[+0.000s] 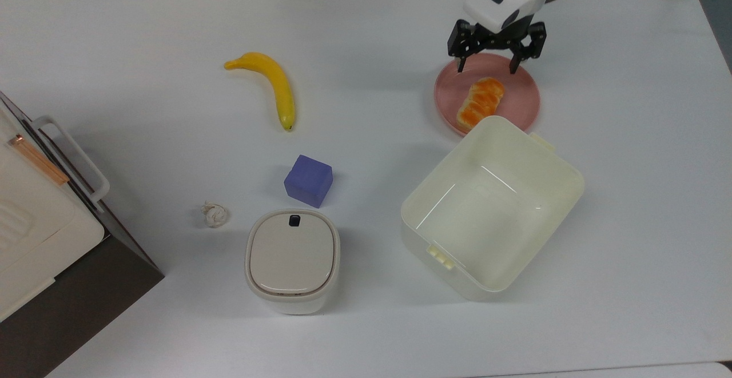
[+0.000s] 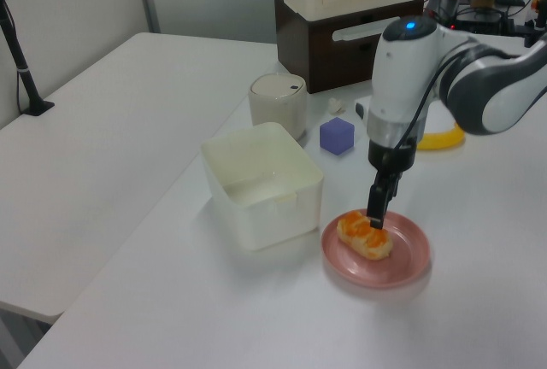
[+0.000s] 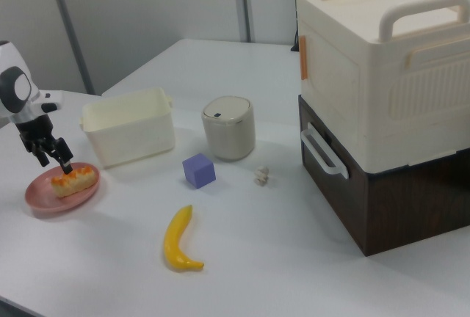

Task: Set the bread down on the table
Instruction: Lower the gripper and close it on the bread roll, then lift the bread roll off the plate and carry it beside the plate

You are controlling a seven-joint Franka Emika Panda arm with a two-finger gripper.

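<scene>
Since the bread (image 1: 480,102) lies on the pink plate (image 1: 523,100), top view puts my gripper (image 1: 495,58) at its 12 o'clock, fingers apart, nothing held, poised to straddle it. Left view: one fingertip sits at the bread's far edge. Right view: the bun shows a glossy orange ridged top and pale sides, with bare table (image 3: 242,229) at 3 o'clock.

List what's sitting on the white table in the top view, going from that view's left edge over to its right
Crumpled scrap → banana → lidded canister → purple cube → bread on the pink plate, with the gripper open over the plate's far rim.
</scene>
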